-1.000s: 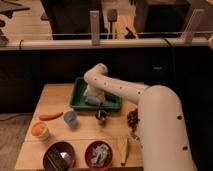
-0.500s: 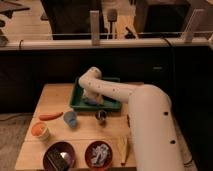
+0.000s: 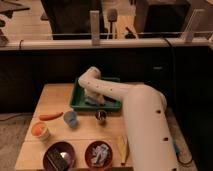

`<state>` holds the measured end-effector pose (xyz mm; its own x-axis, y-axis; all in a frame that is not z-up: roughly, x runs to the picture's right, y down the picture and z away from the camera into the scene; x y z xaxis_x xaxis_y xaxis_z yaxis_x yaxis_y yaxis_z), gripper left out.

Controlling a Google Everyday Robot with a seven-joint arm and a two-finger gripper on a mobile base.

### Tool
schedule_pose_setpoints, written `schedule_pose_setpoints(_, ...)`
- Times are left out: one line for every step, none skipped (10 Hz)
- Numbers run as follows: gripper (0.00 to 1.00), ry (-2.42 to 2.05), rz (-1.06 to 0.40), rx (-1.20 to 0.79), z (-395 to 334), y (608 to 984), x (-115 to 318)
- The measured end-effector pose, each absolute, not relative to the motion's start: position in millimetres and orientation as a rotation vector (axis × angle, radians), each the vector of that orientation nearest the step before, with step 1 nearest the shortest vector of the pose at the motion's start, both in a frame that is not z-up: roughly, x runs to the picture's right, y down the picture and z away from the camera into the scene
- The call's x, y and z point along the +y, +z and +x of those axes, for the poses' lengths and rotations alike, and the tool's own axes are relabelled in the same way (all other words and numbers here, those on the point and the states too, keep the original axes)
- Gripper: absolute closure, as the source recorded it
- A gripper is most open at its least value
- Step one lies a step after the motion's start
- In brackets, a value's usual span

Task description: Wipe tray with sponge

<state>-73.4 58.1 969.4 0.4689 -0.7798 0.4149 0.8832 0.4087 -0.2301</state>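
Observation:
The dark green tray (image 3: 78,103) sits at the back middle of the wooden table. My white arm reaches in from the lower right, bends above the tray and points down into it. The gripper (image 3: 96,96) is low inside the tray, at its middle. A grey-blue patch under it, at the tray floor, looks like the sponge (image 3: 90,101); most of it is hidden by the gripper. I cannot tell whether the gripper holds it.
In front of the tray stand a small metal cup (image 3: 101,116), a light blue cup (image 3: 70,118) and an orange carrot (image 3: 51,116). An orange cup (image 3: 40,130) and two reddish bowls (image 3: 60,156) (image 3: 100,153) sit near the front edge. A yellowish item (image 3: 123,144) lies beside my arm.
The arm's bend has shifted slightly to the left over the tray since a second ago. The gripper has come down lower into the tray. Nothing else on the table has moved.

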Motion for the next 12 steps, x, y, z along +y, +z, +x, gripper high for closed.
schedule_pose_setpoints(0.22,-1.045,-0.458,-0.249,-68.1,971.0,56.4)
schedule_pose_setpoints(0.28,-1.039,-0.46,-0.245,-66.3,971.5,55.5)
schedule_pose_setpoints(0.31,-1.034,-0.461,-0.245,-65.4,971.3,55.3)
schedule_pose_setpoints(0.32,-1.032,-0.462,-0.243,-63.6,969.2,54.6)
schedule_pose_setpoints(0.32,-1.032,-0.461,-0.245,-63.4,966.4,54.2)
schedule_pose_setpoints(0.32,-1.031,-0.46,-0.249,-64.3,964.3,54.0)
schedule_pose_setpoints(0.32,-1.028,-0.459,-0.261,-68.1,959.7,53.8)
schedule_pose_setpoints(0.32,-1.02,-0.459,-0.262,-70.5,958.1,52.6)
schedule_pose_setpoints(0.32,-1.01,-0.457,-0.265,-72.8,957.2,50.3)
schedule_pose_setpoints(0.32,-0.995,-0.453,-0.268,-75.8,956.8,46.2)
schedule_pose_setpoints(0.32,-0.982,-0.452,-0.268,-77.3,956.7,43.3)
schedule_pose_setpoints(0.32,-0.967,-0.45,-0.264,-80.7,957.4,38.5)
